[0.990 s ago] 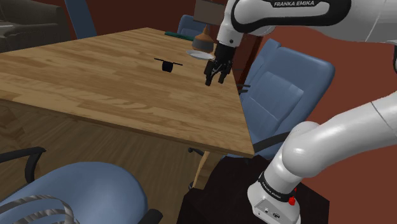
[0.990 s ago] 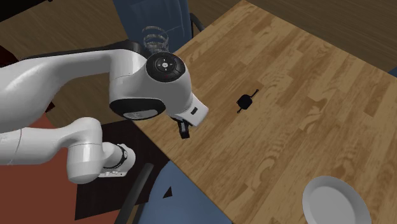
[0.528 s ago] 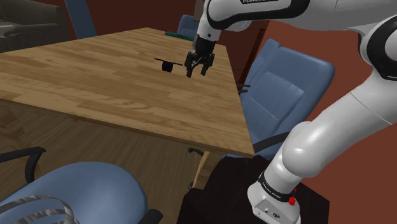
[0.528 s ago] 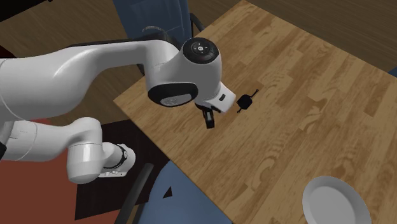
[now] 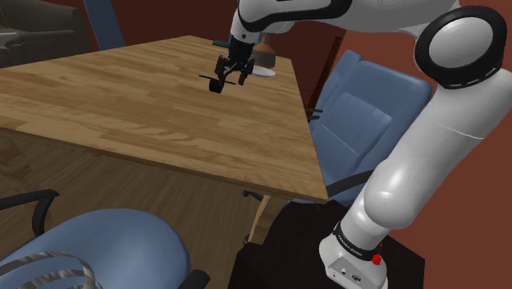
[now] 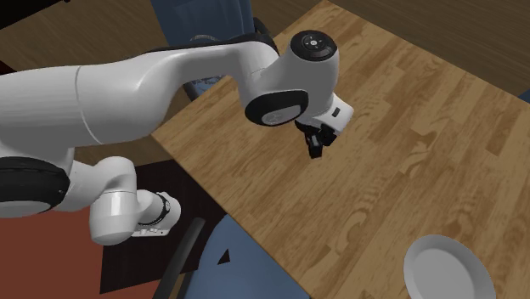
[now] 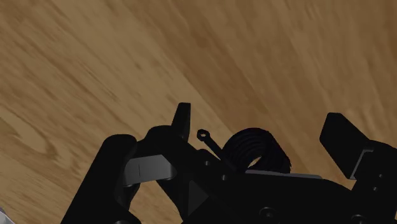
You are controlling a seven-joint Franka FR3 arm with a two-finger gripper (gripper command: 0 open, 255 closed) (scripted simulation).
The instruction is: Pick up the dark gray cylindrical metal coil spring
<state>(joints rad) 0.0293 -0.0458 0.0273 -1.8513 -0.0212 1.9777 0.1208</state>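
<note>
Shoulder view: on the wooden table (image 5: pixel 123 98) the dark coil spring (image 5: pixel 215 85) lies on its side, just beneath the gripper (image 5: pixel 231 77). Wrist view: between the fingers (image 7: pixel 183 121) you see the spring's wire tail, then its coil. The jaws stand wide apart, clasping nothing. Judged next: move further over the spring while lowering, then close.

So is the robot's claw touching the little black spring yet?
Apart. In the wrist view the spring sits between the open gripper fingers, and bare table wood shows between the coil and each finger.
</note>
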